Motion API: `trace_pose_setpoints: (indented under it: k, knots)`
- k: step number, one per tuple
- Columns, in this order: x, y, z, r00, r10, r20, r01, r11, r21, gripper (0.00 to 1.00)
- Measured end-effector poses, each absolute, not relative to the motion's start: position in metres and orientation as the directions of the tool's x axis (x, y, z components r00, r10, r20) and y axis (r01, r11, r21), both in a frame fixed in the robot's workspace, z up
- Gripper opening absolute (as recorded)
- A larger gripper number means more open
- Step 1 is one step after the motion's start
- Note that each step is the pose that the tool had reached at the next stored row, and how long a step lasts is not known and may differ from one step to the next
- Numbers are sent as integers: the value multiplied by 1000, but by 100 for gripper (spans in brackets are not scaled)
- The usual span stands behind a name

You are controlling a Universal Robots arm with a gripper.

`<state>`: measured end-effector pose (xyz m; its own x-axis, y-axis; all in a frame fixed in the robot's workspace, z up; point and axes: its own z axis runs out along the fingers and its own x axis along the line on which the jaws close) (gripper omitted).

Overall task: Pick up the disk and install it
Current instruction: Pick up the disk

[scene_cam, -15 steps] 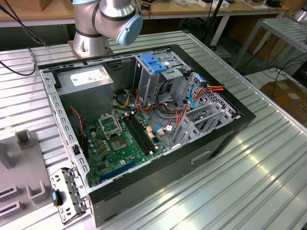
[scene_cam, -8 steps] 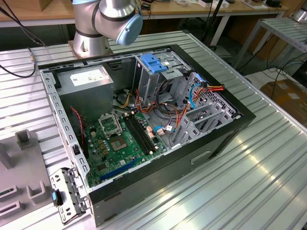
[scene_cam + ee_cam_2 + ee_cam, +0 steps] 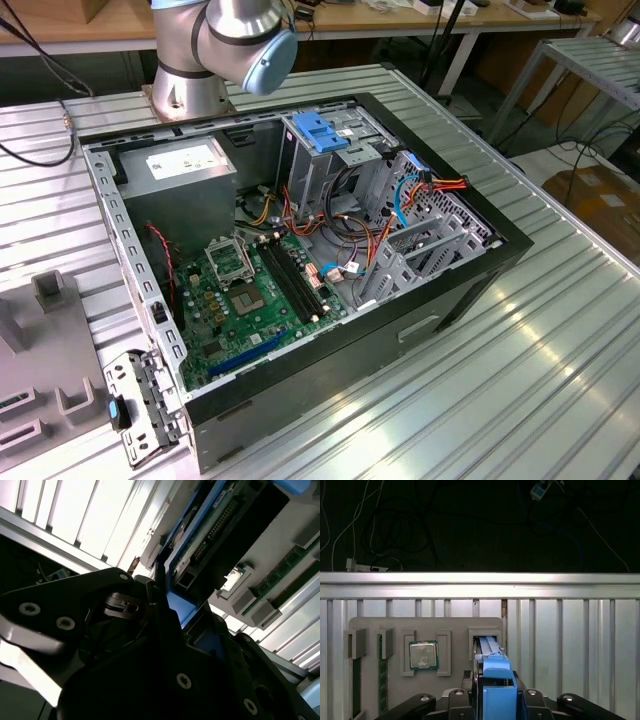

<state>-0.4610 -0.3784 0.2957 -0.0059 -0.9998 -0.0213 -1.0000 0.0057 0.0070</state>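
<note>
**Item: the disk**. It stands on edge in a slot of the grey holder tray. One blue side rail is uppermost, and the metal body runs down into the slot. In the second wrist view the disk shows its dark side and a dark connector row, framed by the blue rail.

**Item: gripper**. Black, set directly over the disk. The fingers sit one on each face of the disk and pinch it between them just below the upper rail. In the second wrist view the gripper shows the same hold, with a thin black finger lying flat against the disk's side.

**Item: holder tray, other contents.** A processor chip lies flat in a square pocket beside the disk's slot. A green memory stick stands in a narrow slot further along. In the exterior view the tray lies on the counter, at the exterior view's left of the computer case.

**Item: computer case**. Black, lying on its side with the panel off.
- The motherboard lies flat on the case's bottom.
- The grey power-supply box, with a white sticker, is in the far corner.
- The drive cage stands on the exterior view's right of the box and carries a light-blue bracket on top.
- Orange, red and blue cables hang loosely around the cage.

**Item: metal bracket**. Perforated, with a small blue latch. It is hinged to the case's outer wall by the near corner, swung open over the counter.

**Item: robot arm**. The silver base joint with its light-blue cap stands behind the case.

**Item: counter.** Ribbed aluminium slats.
</note>
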Motion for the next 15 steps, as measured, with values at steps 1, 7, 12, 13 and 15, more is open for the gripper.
trace_pose_setpoints:
  k: [1, 7, 12, 13, 15]
  knots:
    - [-461, -378, 295, -6, -1000, -21, -1000, 6, 7, 40]
    - [-461, -375, 295, -6, -1000, -21, -1000, 6, 7, 40]
    - [-461, -373, 295, -6, -1000, -21, -1000, 6, 7, 40]
    - [-461, -373, 295, -6, -1000, -21, -1000, 6, 7, 40]
    - [-461, -373, 295, -6, -1000, -21, -1000, 6, 7, 40]
